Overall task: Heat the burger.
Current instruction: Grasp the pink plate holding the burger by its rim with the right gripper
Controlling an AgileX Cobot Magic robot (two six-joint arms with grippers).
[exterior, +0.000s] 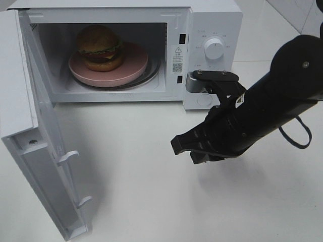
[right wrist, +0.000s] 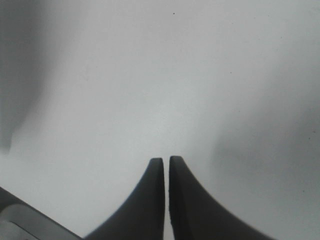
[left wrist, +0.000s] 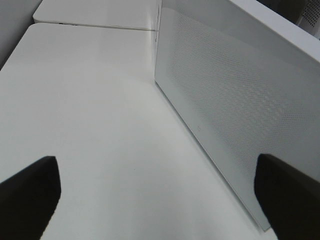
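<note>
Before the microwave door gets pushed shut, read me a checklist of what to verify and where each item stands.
1. Burger sits on the pink plate inside the microwave: ok.
2. Plate clear of the doorway: ok.
3. Right gripper outside the cavity, jaws shut, empty: ok.
4. Left gripper faces the outer side of the door, jaws open: ok.
5. Left gripper touching the door: cannot tell.
6. Timer dial set: cannot tell.
</note>
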